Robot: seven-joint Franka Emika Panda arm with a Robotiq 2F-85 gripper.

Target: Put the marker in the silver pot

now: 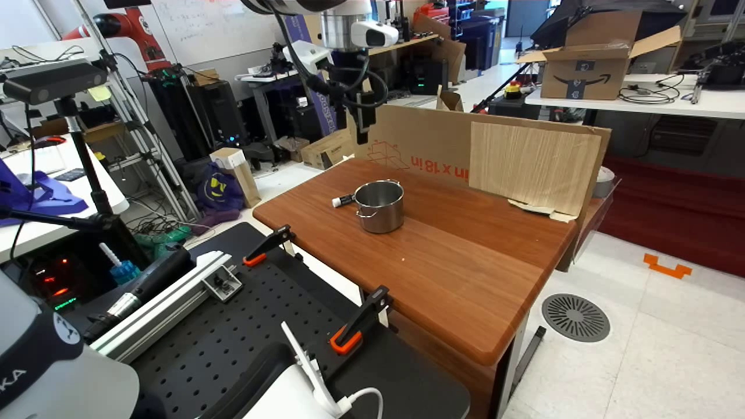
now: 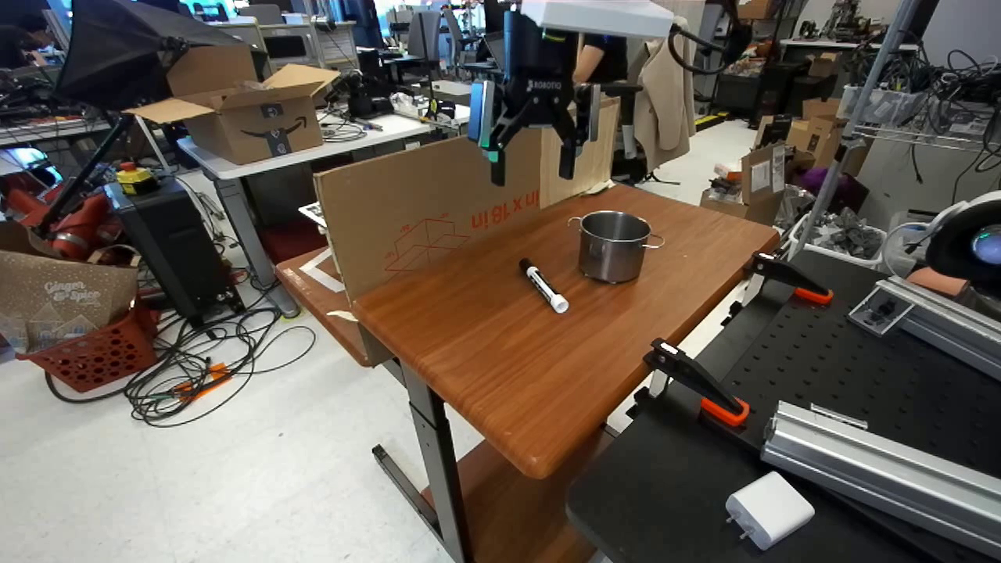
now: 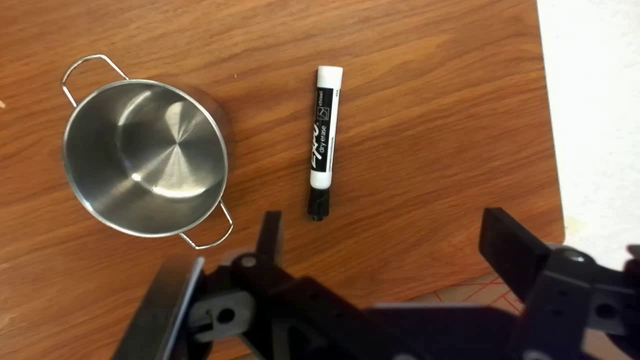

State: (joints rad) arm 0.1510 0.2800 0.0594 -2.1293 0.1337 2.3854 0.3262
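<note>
The marker [image 3: 325,135] is a white and black dry-erase pen with a black cap. It lies flat on the wooden table beside the pot, also seen in both exterior views [image 1: 344,201] [image 2: 543,286]. In an exterior view the pot hides part of it. The silver pot [image 3: 145,160] stands upright with two wire handles, and its inside shows no contents in the wrist view. It also shows in both exterior views [image 1: 381,216] [image 2: 610,259]. My gripper [image 2: 532,173] is open and empty, well above the table. In the wrist view its fingers [image 3: 382,215] are wide apart.
The wooden table [image 2: 469,344] has an upright cardboard sheet [image 2: 438,203] along one long edge. Black and orange clamps [image 1: 361,320] sit on the opposite side, by the black perforated base plate [image 1: 233,343]. A white floor shows past the table edge.
</note>
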